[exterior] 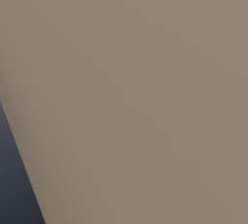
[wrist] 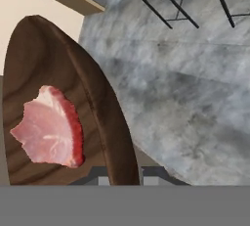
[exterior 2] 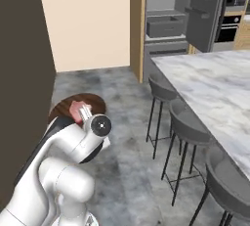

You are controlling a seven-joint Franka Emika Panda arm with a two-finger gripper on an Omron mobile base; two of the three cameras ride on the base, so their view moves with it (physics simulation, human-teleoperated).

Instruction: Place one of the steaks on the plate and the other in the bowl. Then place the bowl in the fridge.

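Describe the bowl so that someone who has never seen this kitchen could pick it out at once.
In the right base view, look left of the open grey fridge and the marble counter, down to the white arm near the dark wall. The bowl is carried there above the grey floor, at the arm's gripper. It is round, shallow and dark brown like wood, with a pale pink steak lying inside.

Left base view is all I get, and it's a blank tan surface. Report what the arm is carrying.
Observer: The bowl, clamped at its rim by the shut jaws, seen in the hand view.
Operator: Tell me what's in it.
Observer: One pale pink steak, lying on the bowl's floor.
Operator: Locate the fridge.
Observer: In the right base view the fridge stands open across the floor, past the far end of the marble counter.
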